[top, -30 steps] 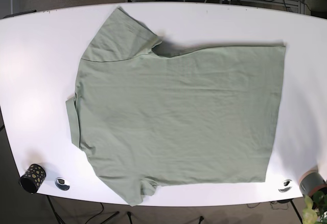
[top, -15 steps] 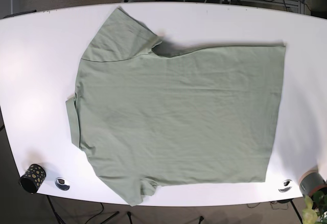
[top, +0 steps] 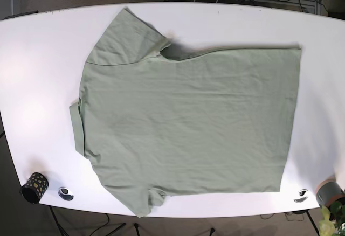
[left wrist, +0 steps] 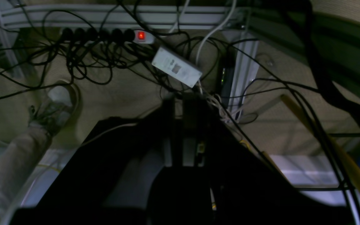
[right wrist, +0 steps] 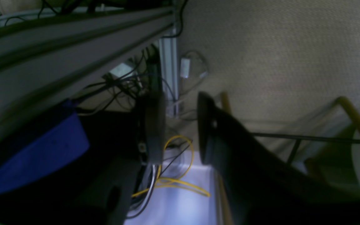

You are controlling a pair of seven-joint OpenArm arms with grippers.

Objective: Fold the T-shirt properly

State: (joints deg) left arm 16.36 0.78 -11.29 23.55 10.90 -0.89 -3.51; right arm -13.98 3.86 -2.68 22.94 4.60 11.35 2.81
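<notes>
Plainly nothing has been folded yet. The T-shirt [top: 188,123] lies spread flat on the white bench [top: 38,74], collar toward the left of the base view, hem toward the right, both sleeves out. Neither arm shows over the bench; both wrist cameras look down behind it at carpet and cables [left wrist: 83,59]. The right gripper [right wrist: 180,125] has its jaws apart with nothing between them. The left gripper [left wrist: 183,131] is dark, its jaws seeming close together, though I cannot tell for sure. Every fold remains: sleeves in, then the body doubled over.
</notes>
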